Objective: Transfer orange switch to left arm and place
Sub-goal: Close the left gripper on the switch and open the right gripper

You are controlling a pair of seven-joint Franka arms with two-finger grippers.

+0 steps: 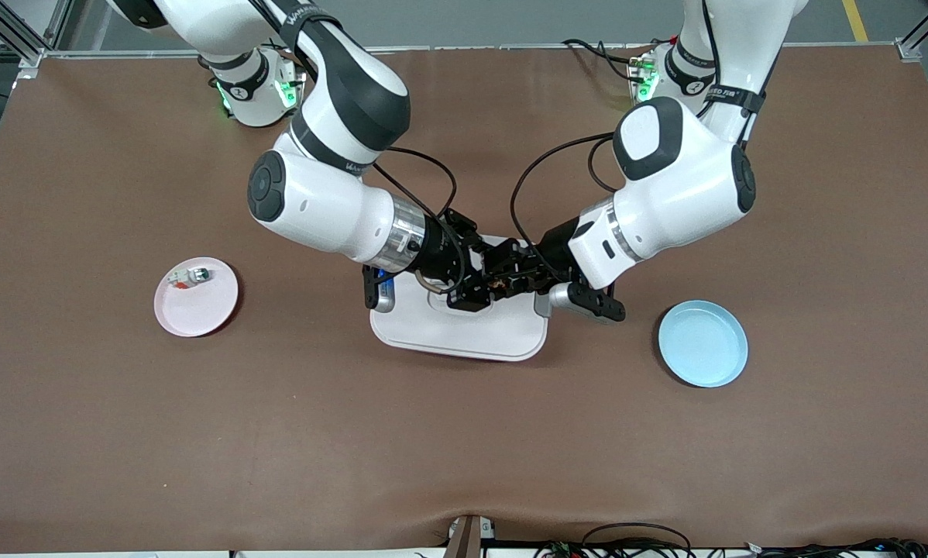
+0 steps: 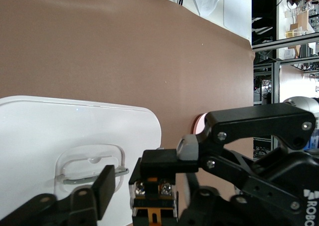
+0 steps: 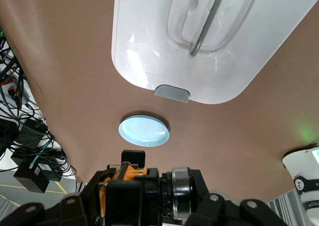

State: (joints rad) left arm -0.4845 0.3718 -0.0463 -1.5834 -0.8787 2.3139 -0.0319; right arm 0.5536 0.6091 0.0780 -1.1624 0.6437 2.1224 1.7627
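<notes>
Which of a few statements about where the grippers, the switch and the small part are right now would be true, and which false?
1. The left gripper and the right gripper meet over the white box. True.
2. The right gripper is shut on the orange switch. True.
3. The orange switch lies on the table. False: it is held in the air over the box.
4. The white-and-green part lies on the box. False: it sits on the pink plate.
</notes>
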